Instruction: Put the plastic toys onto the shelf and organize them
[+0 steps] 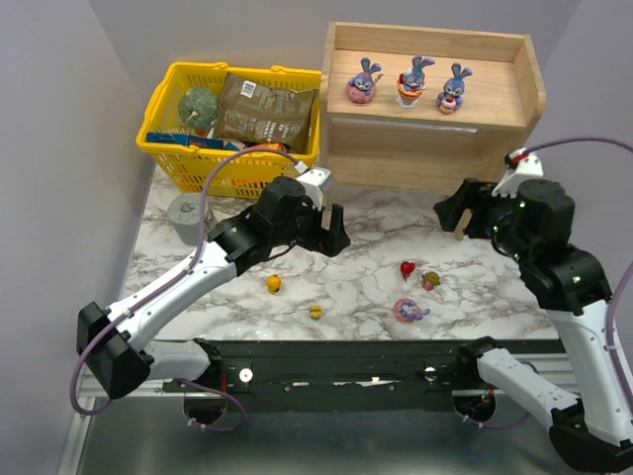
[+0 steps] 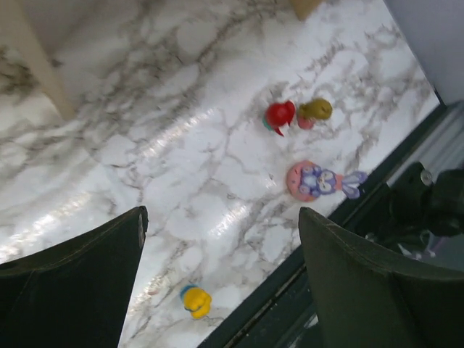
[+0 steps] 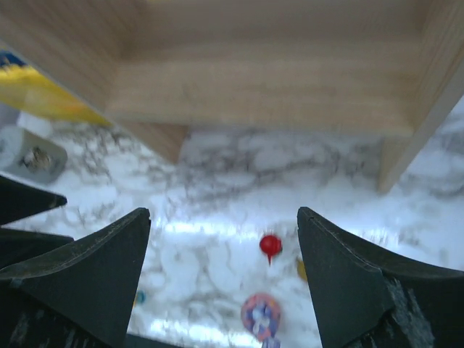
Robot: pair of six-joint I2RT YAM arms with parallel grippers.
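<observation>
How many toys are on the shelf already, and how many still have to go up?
Done: the left bunny, middle bunny and right bunny stand on the top tier of the shelf. In hand: nothing; both arms' jaws are open and empty. Left: five on the table: a fourth bunny lying down, a red toy, a tan toy beside it, a yellow toy and a yellow-blue toy.

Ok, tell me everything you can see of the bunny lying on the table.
The bunny is a small, plastic-looking figurine with a purple-blue body and long ears on a round pink base. It lies toppled on the marble table, near the front edge. Nothing touches it. A red toy sits apart, farther back.
</observation>
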